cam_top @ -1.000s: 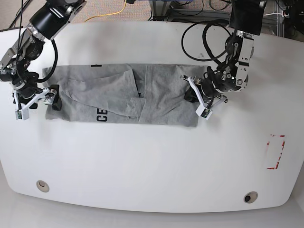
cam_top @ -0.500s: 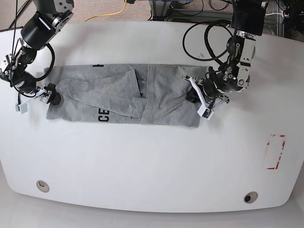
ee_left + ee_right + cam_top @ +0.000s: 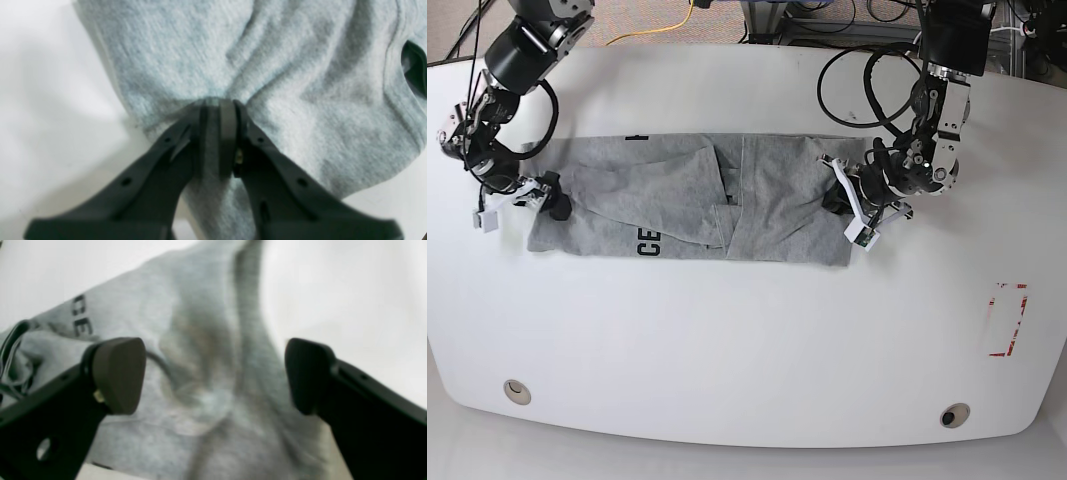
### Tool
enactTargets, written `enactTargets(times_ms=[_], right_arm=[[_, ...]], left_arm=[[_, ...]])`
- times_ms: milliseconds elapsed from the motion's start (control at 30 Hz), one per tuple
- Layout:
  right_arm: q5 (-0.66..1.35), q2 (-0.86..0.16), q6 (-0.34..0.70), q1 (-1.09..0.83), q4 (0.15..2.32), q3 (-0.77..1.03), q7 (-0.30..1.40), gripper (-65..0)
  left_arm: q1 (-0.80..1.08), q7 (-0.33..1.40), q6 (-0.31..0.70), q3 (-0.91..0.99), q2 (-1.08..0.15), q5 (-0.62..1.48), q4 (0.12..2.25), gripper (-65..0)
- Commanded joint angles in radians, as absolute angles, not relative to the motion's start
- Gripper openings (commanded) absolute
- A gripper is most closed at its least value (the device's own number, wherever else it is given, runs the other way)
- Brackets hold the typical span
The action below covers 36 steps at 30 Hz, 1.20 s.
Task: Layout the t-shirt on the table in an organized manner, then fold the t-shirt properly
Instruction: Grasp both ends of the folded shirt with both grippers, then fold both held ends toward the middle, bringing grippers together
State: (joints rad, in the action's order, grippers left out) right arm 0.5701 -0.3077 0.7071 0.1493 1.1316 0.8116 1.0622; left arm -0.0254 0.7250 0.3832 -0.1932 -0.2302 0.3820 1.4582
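A grey t-shirt (image 3: 687,210) lies folded into a long band across the white bench (image 3: 747,340), toward its far edge; the left pincer (image 3: 218,133) is clamped on one end; the right pincer (image 3: 213,373) gapes wide over the other, likely needing to close before the next fold.

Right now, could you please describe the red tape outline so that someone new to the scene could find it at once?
Start from the white table and go to the edge farthest from the grey t-shirt, past the left tool. There sits the red tape outline, an upright rectangle. It is the only red mark, unlike the round metal grommet nearer the front.
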Motion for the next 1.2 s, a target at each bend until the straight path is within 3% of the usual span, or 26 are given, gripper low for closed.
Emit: enactTargets(times_ms=[0,233,300,367,500,633,1167], right_arm=[[0.536,-0.260,0.698,0.136,1.187,0.789,1.119,0.0],[0.539,-0.219,0.698,0.108,1.279,0.704,1.119,-0.2],[0.532,-0.209,0.698,0.108,1.287,0.704,1.119,-3.6],[0.532,-0.208,0.698,0.108,1.287,0.704,1.119,-11.1],[0.532,-0.214,0.698,0.111,1.288,0.699,1.118,-40.1],[0.532,-0.237,0.698,0.111,1.314,0.694,1.118,-62.1],[0.539,-0.208,0.698,0.048,1.793,0.619,1.325,-64.8]], left_arm=[[-0.042,0.756,0.380,-0.193,-0.237,0.358,1.461,-59.7],[-0.042,0.756,0.380,-0.196,-0.237,0.358,1.461,-59.7],[-0.042,0.757,0.380,-0.197,-0.237,0.358,1.461,-59.6],[-0.042,0.757,0.380,-0.197,-0.237,0.358,1.461,-59.6],[-0.044,0.757,0.380,-0.205,-0.236,0.358,1.461,-59.6],[-0.059,0.757,0.378,-0.262,-0.234,0.358,1.461,-59.6],[-0.174,0.757,0.314,-0.412,-0.104,0.357,1.313,-59.6]])
